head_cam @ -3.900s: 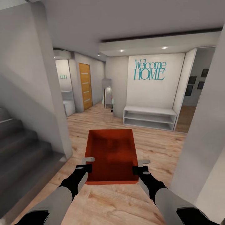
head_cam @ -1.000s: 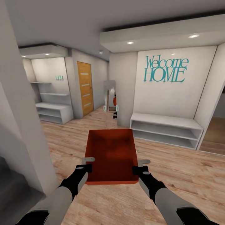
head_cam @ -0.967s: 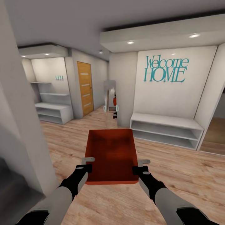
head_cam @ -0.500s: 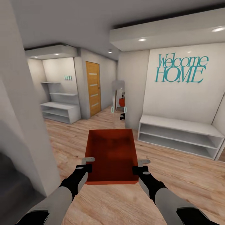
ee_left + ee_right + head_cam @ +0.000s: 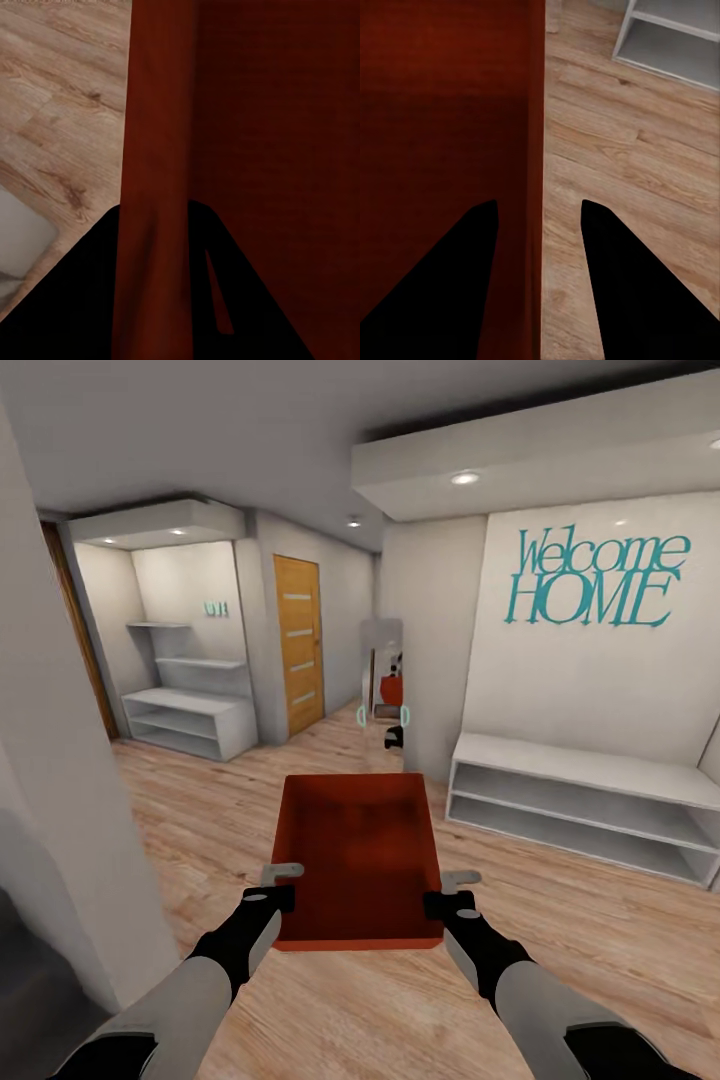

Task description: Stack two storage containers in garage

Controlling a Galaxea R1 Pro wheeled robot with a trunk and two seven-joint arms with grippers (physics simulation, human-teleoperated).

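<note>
One orange-red storage container [image 5: 358, 855] hangs level in front of me over light wood planks in an entrance hall. My left gripper [image 5: 281, 886] is shut on its left wall, and my right gripper [image 5: 449, 892] is open around its right wall. In the left wrist view the thin red wall [image 5: 154, 135] runs between the dark fingers [image 5: 75, 300]. The right wrist view has the other wall [image 5: 529, 112] between its fingers [image 5: 649, 285]. The bin is empty. The living room and the garage are out of view.
A white pillar [image 5: 60, 780] stands close on my left. A low white shelf bench [image 5: 590, 800] sits at the right under a teal "Welcome HOME" sign [image 5: 595, 575]. Ahead are a wooden door [image 5: 298, 640], a mirror [image 5: 385, 670] and an alcove with white shelves [image 5: 190, 710].
The whole picture has shifted, so the camera has moved forward a little. The alcove at left now shows more. The container and both grippers keep the same pose.
</note>
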